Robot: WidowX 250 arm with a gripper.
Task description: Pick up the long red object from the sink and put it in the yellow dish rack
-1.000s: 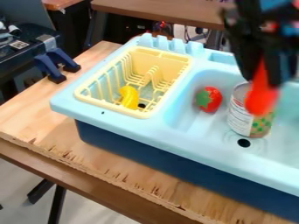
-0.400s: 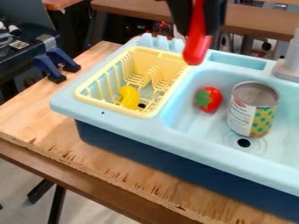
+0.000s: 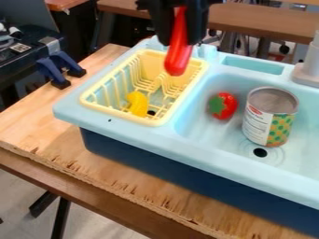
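Pale plywood ran along the front of the work surface, its near edge rough and splintered, above a brown tabletop edge. On the plywood sat a toy sink, light blue on top with a dark blue side. Nearest in its basin was a round black drain hole. Just behind that stood an upright can with a white, green and yellow label. To the can's left, apart from it, lay a red toy strawberry with a green top. Further left, a yellow drying rack held a curved yellow object.

Over the rack's far right part hung the black gripper, its jaws closed around a long red object that pointed downward, its rounded lower end in front of the rack in the view. A gray faucet rose at the far right. Blue-and-black clamps gripped the plywood's left edge, and another brown table stood behind.
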